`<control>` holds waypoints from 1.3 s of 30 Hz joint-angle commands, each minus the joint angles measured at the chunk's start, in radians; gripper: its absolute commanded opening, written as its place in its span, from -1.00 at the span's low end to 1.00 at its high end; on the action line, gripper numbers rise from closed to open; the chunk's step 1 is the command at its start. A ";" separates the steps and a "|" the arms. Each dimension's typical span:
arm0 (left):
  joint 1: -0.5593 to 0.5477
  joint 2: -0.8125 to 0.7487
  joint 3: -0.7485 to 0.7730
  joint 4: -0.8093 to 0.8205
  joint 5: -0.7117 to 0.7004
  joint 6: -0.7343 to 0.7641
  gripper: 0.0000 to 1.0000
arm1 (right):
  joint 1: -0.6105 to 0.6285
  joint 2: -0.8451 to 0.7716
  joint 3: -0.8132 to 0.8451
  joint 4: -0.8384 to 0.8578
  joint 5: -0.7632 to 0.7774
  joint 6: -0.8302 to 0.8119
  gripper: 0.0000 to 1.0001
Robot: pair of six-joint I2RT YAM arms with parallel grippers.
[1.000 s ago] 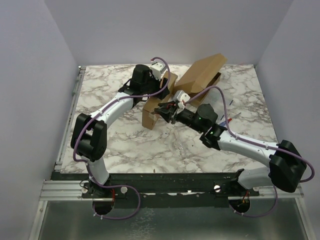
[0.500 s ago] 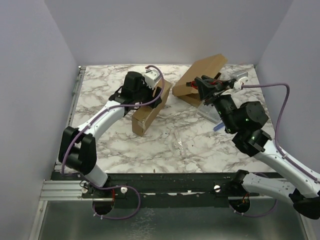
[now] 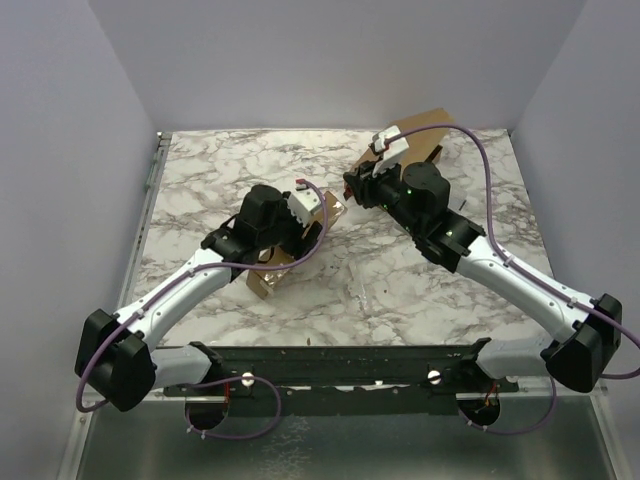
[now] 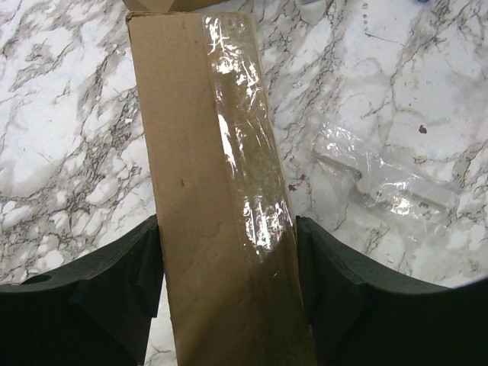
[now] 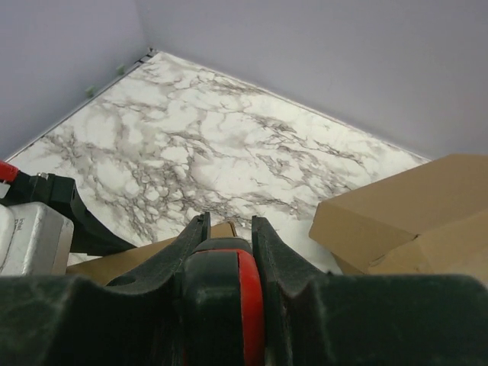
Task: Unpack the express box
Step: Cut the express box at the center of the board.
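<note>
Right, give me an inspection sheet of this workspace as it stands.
Surface: marble table, no spills seen.
Job's things: taped carton between the left fingers; cardboard box at the far right.
Clutter: clear plastic wrapper lying loose on the marble.
Grippers: left gripper shut on the taped carton; right gripper shut on a black-and-red tool.
Cables: purple cables loop along both arms; no snag seen.
Surroundings: plain walls on three sides; nothing else seen.

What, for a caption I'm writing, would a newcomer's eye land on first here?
Most likely the long taped cardboard box, gripped across its width by the left hand near the middle of the table. Next, the right hand, raised by the brown box at the far right, pinching a red-and-black object. A crumpled clear wrapper lies between the arms.
</note>
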 commanded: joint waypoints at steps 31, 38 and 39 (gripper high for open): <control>-0.069 -0.063 -0.120 -0.087 -0.091 0.030 -0.42 | -0.067 0.120 -0.061 0.228 -0.280 -0.037 -0.99; -0.068 -0.067 -0.123 -0.086 -0.092 0.026 -0.43 | -0.067 0.086 -0.076 0.253 -0.231 -0.041 -0.99; -0.069 -0.067 -0.124 -0.086 -0.090 0.026 -0.43 | -0.069 0.084 -0.078 0.258 -0.224 -0.043 -0.99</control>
